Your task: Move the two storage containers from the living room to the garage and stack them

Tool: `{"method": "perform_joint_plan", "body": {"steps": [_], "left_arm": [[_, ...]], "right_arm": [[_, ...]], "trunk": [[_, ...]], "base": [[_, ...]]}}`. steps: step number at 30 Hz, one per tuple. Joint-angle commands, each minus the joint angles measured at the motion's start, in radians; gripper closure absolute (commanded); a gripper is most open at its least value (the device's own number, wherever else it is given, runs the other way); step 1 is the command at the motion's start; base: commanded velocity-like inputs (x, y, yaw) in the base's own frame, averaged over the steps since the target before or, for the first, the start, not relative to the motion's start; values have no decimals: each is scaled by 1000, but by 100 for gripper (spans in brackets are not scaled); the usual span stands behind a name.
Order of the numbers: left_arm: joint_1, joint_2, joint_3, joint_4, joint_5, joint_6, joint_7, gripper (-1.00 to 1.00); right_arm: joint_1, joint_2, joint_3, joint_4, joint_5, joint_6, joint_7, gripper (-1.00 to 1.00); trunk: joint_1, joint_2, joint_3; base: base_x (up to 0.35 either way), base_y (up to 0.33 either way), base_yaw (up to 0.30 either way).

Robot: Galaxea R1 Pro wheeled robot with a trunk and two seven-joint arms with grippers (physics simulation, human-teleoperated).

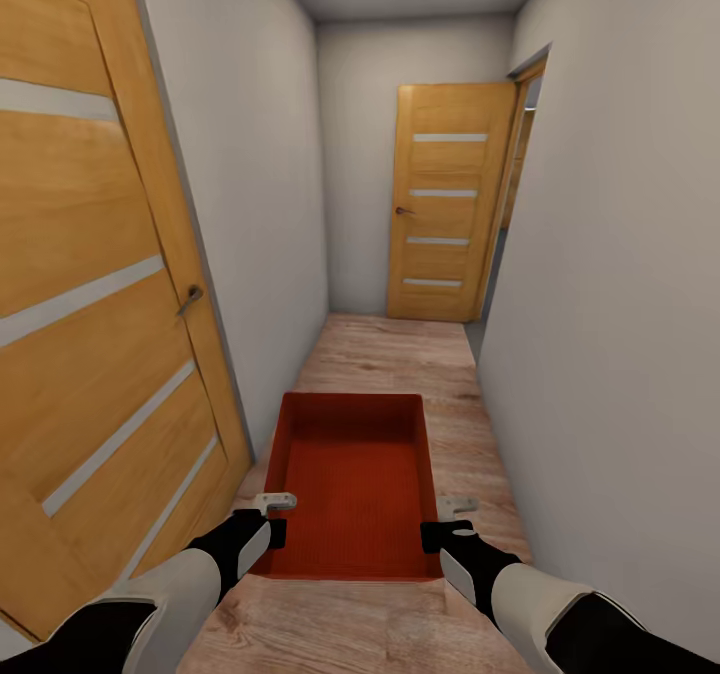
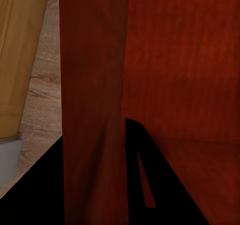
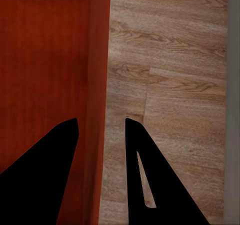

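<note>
Red-orange container, far door, wrist-view pinched walls

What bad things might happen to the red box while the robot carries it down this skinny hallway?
1. The storage container is held only by its side walls, the left gripper and right gripper each pinching one, so it might tilt or slip out.
2. The closed wooden door is close by the left arm, and the wall is near on the right, so the container could bump either.

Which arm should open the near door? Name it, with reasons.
Left, probably: the left end effector grips the bin wall beside that door and its handle; the right end effector is across the bin.
</note>
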Motion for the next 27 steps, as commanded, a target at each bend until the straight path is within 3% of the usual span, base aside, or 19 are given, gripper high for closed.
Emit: {"method": "perform_joint_plan", "body": {"steps": [1, 27], "left_arm": [[-1, 24, -12, -5, 2, 5, 7, 100], [-1, 24, -12, -5, 2, 5, 7, 100]], "right_arm": [[0, -1, 12, 7, -16, 4, -6, 100], [0, -1, 12, 7, -16, 4, -6, 100]], "trunk": [[1, -2, -2], [1, -2, -2]], "base": [[322, 0, -1], [322, 0, 0]]}}
